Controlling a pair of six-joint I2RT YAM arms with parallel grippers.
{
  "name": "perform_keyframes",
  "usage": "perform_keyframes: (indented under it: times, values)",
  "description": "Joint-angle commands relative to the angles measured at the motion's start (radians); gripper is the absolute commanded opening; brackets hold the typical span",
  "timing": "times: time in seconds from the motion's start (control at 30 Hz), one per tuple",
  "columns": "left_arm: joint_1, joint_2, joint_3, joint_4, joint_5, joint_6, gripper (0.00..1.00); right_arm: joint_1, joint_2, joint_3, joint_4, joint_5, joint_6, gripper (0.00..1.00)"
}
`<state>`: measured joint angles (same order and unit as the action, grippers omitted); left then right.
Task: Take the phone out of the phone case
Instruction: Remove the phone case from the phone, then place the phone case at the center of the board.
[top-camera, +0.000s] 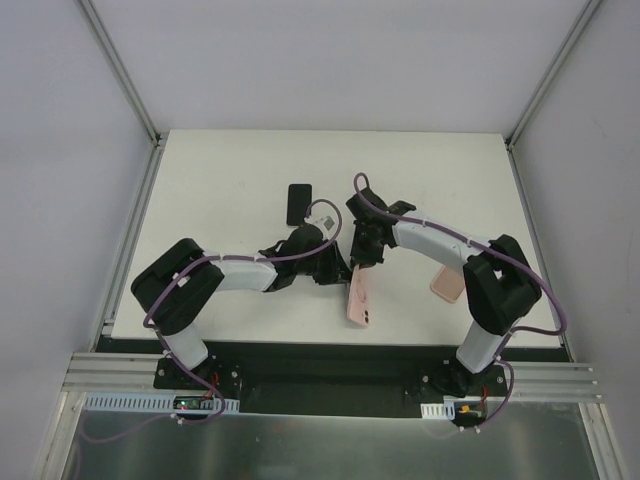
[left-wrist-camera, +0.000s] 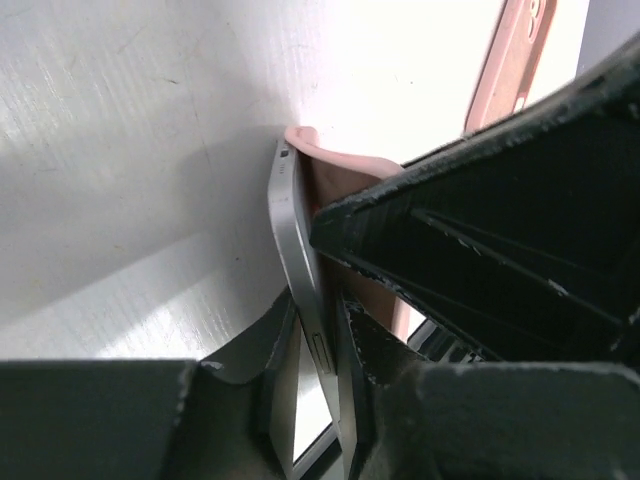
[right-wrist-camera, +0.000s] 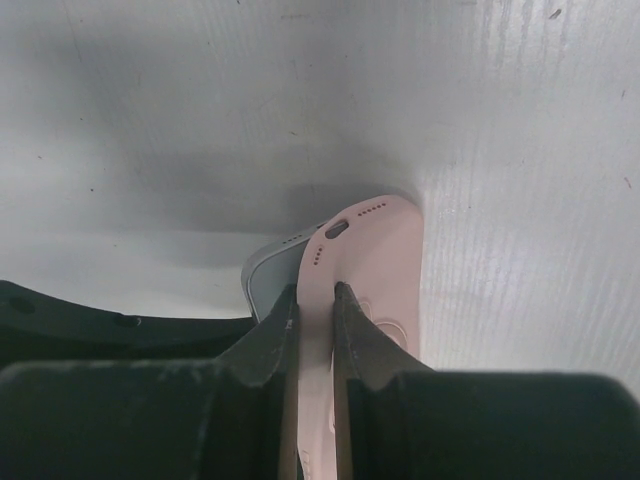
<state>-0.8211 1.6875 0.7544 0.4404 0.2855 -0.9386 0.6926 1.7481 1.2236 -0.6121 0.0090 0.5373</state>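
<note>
The pink phone case (top-camera: 360, 300) stands on edge just above the white table, between the two arms. My right gripper (right-wrist-camera: 317, 295) is shut on the case's thin wall near its bottom end (right-wrist-camera: 375, 250), one finger on each side. The silver phone (right-wrist-camera: 268, 272) has come partly away from the case, its corner showing to the left of the pink wall. In the left wrist view the phone's edge (left-wrist-camera: 292, 225) runs between my left gripper's (left-wrist-camera: 315, 330) fingers, which are shut on it, with the case (left-wrist-camera: 345, 175) peeled back behind it. Both grippers meet at the middle (top-camera: 345, 260).
A black phone (top-camera: 299, 203) lies flat on the table beyond the left gripper. A second pink item (top-camera: 447, 283) lies under the right forearm. The table (top-camera: 220, 180) is walled by metal rails on the left and right.
</note>
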Motion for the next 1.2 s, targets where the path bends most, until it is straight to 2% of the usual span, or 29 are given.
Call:
perform_keyframes:
  times: [0.0, 0.1, 0.23, 0.53, 1.0, 1.13, 1.17]
  values:
    - [0.014, 0.044, 0.06, 0.053, 0.093, -0.014, 0.11, 0.016, 0.099, -0.095, 0.097, -0.132, 0.047, 0.01]
    - [0.014, 0.047, 0.068, 0.047, 0.103, -0.016, 0.0, 0.015, 0.088, -0.108, 0.104, -0.135, 0.047, 0.01]
    - [0.028, 0.018, 0.057, -0.012, 0.08, 0.003, 0.0, -0.013, 0.042, -0.144, 0.101, -0.129, 0.041, 0.01]
    - [0.184, -0.186, -0.046, -0.089, 0.041, 0.023, 0.0, -0.087, -0.159, -0.285, 0.061, -0.072, -0.007, 0.01]
    - [0.238, -0.434, 0.005, -0.229, -0.031, 0.067, 0.0, -0.105, -0.32, -0.204, -0.057, -0.015, -0.036, 0.01]
    - [0.264, -0.486, 0.057, -0.343, -0.08, 0.15, 0.0, -0.177, -0.337, -0.207, -0.06, 0.011, -0.06, 0.01]
    - [0.272, -0.5, 0.071, -0.42, -0.097, 0.174, 0.0, -0.197, -0.344, -0.208, -0.049, 0.011, -0.068, 0.02]
